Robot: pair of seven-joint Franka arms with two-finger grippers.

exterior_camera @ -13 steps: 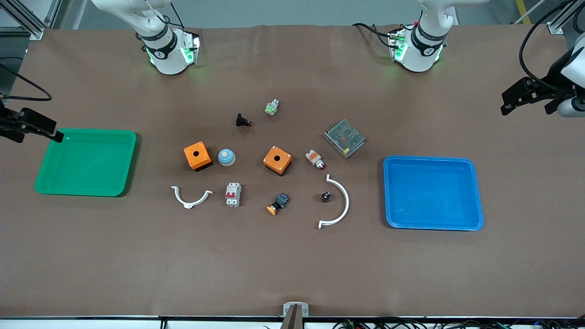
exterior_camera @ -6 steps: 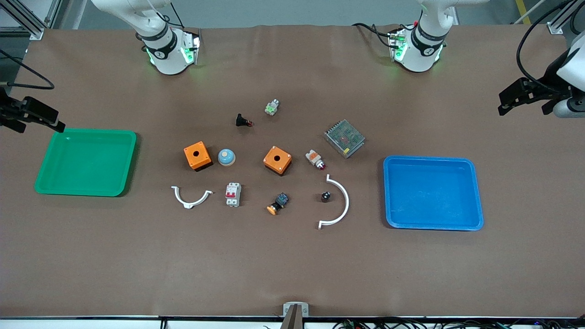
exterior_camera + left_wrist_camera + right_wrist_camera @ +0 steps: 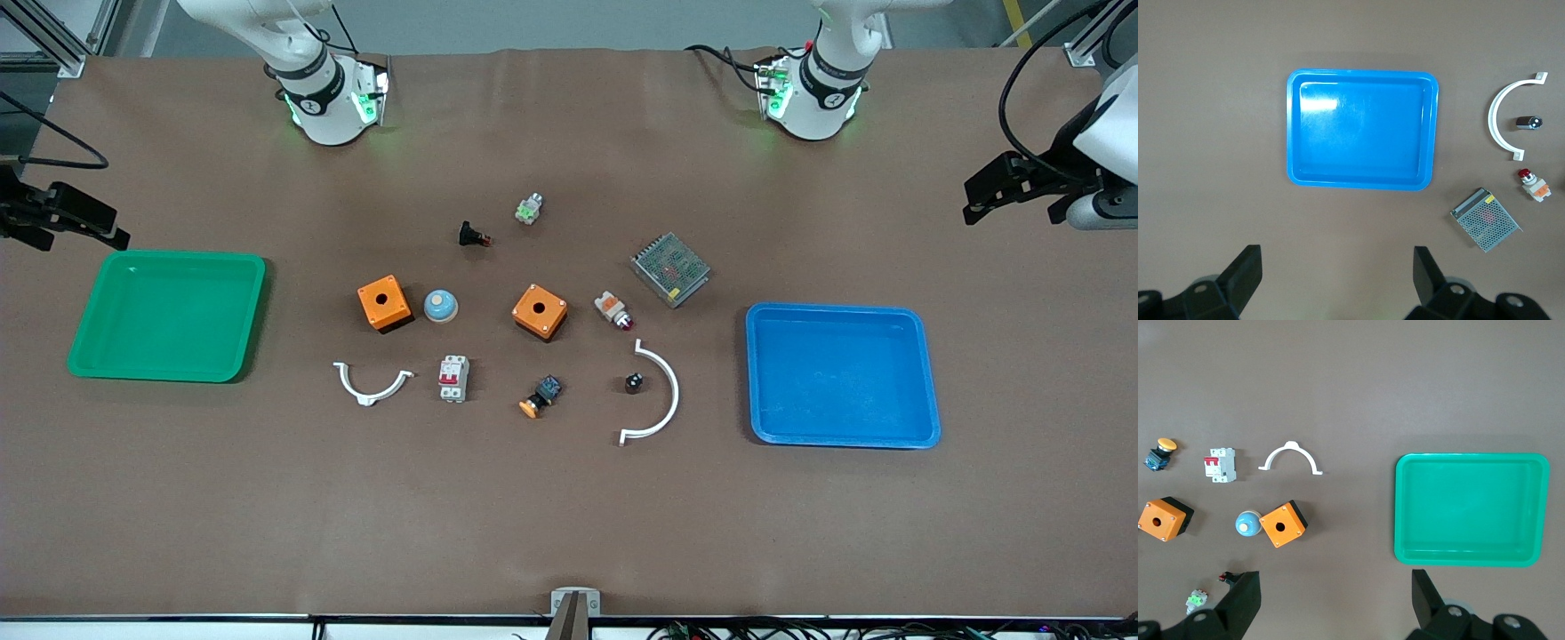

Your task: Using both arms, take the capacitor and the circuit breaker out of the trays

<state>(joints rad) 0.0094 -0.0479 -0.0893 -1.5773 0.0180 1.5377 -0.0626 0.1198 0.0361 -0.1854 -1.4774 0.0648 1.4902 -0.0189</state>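
Jaws of both grippers wide open and empty, both trays empty too.

The left gripper (image 3: 978,197) hangs over the surface (image 3: 569,516) beside the blue tray (image 3: 929,373), the right gripper (image 3: 107,233) by the green tray (image 3: 253,320). The capacitor (image 3: 633,383) lies inside a white curved clip (image 3: 669,391); the circuit breaker (image 3: 453,379) lies near the orange box (image 3: 384,303). It seems the taking out is done, so each arm needs only to pull away.
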